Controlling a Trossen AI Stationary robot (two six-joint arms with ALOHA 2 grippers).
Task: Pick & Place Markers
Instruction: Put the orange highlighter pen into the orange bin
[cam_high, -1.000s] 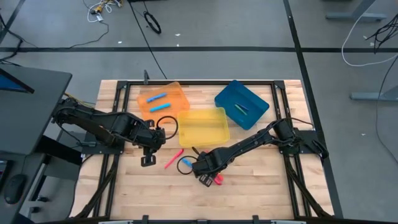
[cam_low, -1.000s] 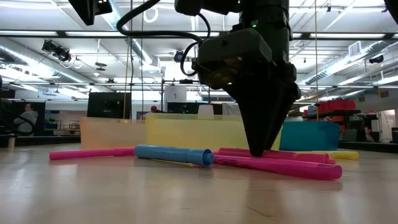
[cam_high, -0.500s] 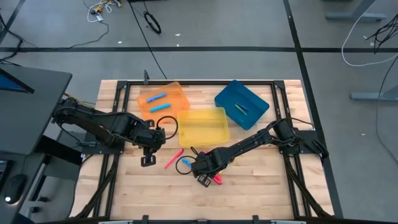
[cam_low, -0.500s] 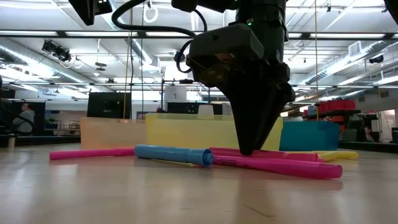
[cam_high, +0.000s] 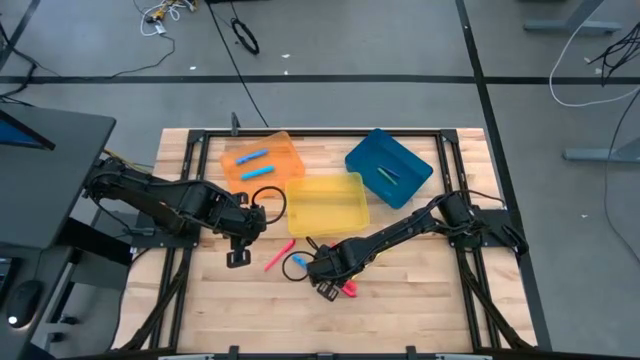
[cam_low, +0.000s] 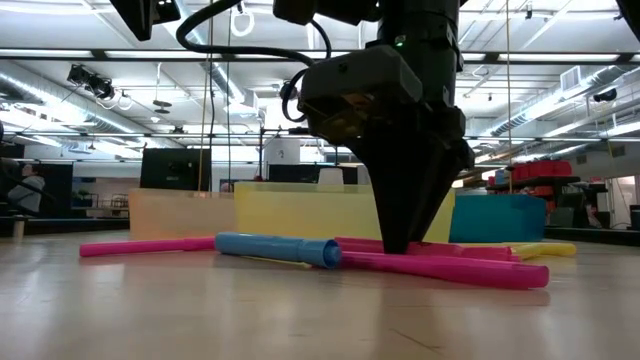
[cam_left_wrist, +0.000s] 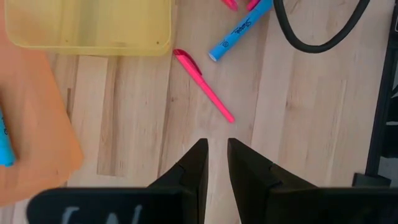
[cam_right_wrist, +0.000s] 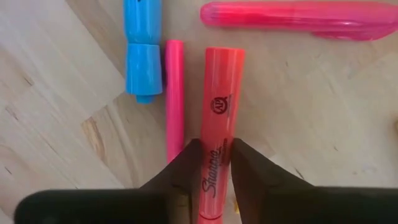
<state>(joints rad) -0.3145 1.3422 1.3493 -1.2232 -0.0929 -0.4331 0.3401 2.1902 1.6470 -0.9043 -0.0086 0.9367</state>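
Observation:
My right gripper (cam_high: 325, 287) stands low over a cluster of markers in the table's near middle, its fingertips down at the wood (cam_low: 397, 245). In its wrist view the fingers (cam_right_wrist: 216, 142) flank a red-pink marker (cam_right_wrist: 222, 81). A thin pink marker (cam_right_wrist: 174, 99), a blue one (cam_right_wrist: 143, 50) and another pink one (cam_right_wrist: 292, 18) lie flat beside it. My left gripper (cam_high: 237, 258) hovers to the left, shut and empty (cam_left_wrist: 217, 144), near a lone thin pink marker (cam_left_wrist: 204, 87). Two blue markers lie in the orange tray (cam_high: 284, 143). My right gripper is closing on the red-pink marker's printed barrel (cam_right_wrist: 216, 127) with its two fingers, one on each long side. The fingers come from above, pointing down, and straddle it across its width. The marker lies flat on the table; the gripper hides its near end.
The yellow tray (cam_high: 352, 183) sits just beyond the cluster, the blue tray (cam_high: 420, 160) farther right with markers inside. A looped black cable (cam_left_wrist: 311, 37) hangs close to the blue marker (cam_high: 297, 262). A yellow marker (cam_low: 550, 248) lies right of the pile. Bare wood lies toward the near edge.
My right gripper has shifted slightly toward the table's left edge while keeping its fingertips down among the markers.

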